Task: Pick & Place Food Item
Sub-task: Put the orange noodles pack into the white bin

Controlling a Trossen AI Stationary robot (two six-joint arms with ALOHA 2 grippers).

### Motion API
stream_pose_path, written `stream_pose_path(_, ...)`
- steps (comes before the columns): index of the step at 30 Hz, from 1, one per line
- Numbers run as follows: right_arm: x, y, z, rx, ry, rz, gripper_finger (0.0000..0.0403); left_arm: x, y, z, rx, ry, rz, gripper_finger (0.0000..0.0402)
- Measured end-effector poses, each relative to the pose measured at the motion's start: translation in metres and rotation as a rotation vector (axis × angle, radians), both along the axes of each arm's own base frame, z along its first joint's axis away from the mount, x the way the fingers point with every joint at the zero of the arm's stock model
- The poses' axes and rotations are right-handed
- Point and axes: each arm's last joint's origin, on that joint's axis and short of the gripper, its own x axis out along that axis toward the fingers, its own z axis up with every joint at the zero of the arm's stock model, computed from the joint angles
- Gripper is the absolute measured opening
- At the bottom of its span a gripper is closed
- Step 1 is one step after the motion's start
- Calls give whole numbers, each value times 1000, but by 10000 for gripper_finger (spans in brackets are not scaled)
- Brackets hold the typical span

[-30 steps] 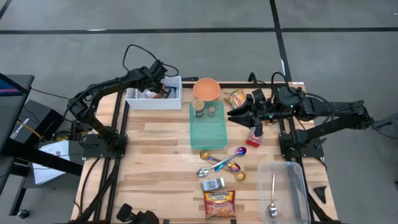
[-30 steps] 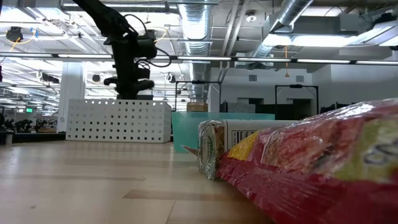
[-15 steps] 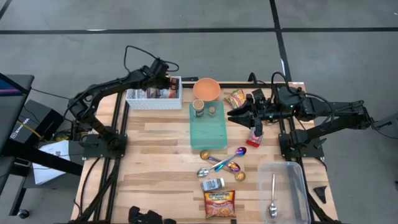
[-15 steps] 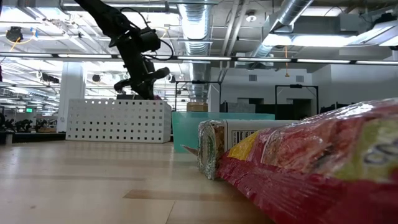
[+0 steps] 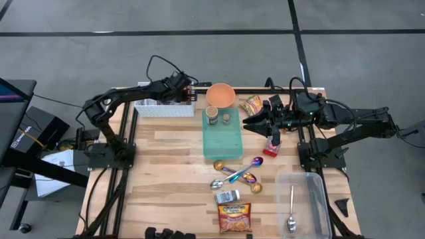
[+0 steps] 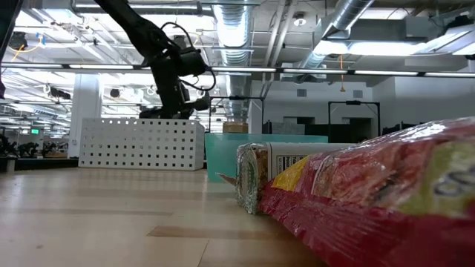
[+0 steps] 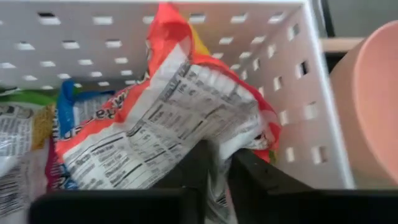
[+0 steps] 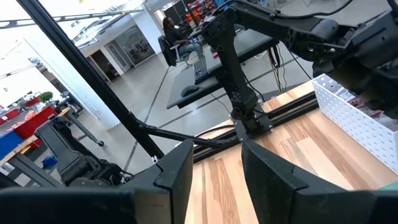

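From above, the white perforated basket (image 5: pixel 154 106) is largely covered by the left arm, and the left gripper (image 5: pixel 188 95) at its right end is too small there to show its fingers. In the low view a red snack bag (image 6: pixel 386 200) lies blurred against the lens, cut off by the right and near edges, hiding the table's right half. In the left wrist view the pink bowl (image 7: pixel 367 106) is cut off at the right edge.

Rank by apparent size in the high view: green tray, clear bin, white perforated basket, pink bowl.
1. Clear bin and green tray: the bin is clearly larger, the tray next.
2. White perforated basket, partly hidden by the left arm, so unsure.
3. Pink bowl, smallest.
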Motion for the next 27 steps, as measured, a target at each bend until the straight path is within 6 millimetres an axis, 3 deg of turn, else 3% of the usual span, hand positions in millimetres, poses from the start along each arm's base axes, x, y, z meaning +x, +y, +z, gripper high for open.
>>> stream_pose_path(8,0,0,0,7,0,2,134,0,-1,19,76,-92,47,137)
stream_pose_path(16,0,0,0,-7,0,6,134,-12,-8,52,181,-149,85,171)
stream_pose_path(22,0,0,0,-23,-2,8,134,-11,-7,50,207,-117,85,133)
stream_pose_path(27,0,0,0,-24,-2,8,134,-4,-2,36,196,-90,86,46)
